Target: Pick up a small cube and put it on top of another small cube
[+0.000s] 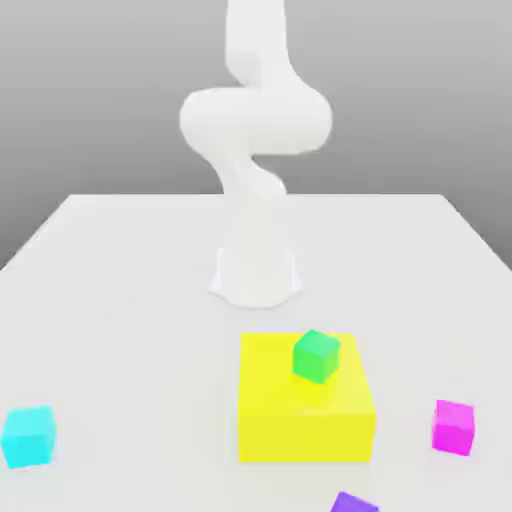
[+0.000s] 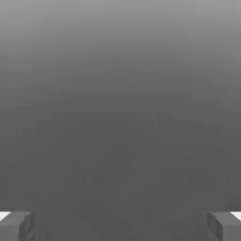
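A small cyan cube [image 1: 28, 436] rests on the white table [image 1: 130, 300] at the front of the exterior view's left. A green cube [image 1: 317, 356] sits on top of a big yellow block [image 1: 300, 420] near the table's front middle. A magenta cube [image 1: 453, 427] lies at the front of the exterior view's right. The white arm [image 1: 255, 120] rises from its base at the table's middle and leaves the picture at the top. In the hand view my gripper [image 2: 120, 226] is open: two grey fingertips [image 2: 16, 226] stand far apart with nothing between them, against plain grey background.
A purple cube [image 1: 353, 503] is cut off by the front edge of the exterior view, just in front of the yellow block. The arm's round base [image 1: 256, 275] stands behind the block.
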Controlling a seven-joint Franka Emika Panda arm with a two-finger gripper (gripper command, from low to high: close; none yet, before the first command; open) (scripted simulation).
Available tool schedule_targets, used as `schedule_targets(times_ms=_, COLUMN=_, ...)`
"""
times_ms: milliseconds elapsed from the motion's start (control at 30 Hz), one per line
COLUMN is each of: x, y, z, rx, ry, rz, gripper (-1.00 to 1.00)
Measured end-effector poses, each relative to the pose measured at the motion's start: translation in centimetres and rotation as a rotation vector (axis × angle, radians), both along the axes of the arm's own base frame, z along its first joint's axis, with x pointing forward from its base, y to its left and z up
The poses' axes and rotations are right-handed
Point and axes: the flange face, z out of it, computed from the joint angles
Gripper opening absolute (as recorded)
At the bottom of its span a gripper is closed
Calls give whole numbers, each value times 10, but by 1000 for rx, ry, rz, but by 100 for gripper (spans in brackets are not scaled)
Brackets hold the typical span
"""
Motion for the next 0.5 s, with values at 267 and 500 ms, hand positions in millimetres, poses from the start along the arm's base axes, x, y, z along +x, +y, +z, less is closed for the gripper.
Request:
schedule_targets(times_ms=267, x=75, y=-84, z=-128, rx=136, ry=199, rz=-343, gripper=0)
schedule_targets(times_ms=500, x=93, y=-165, z=-253, rx=260, ry=354, rz=-648, gripper=0)
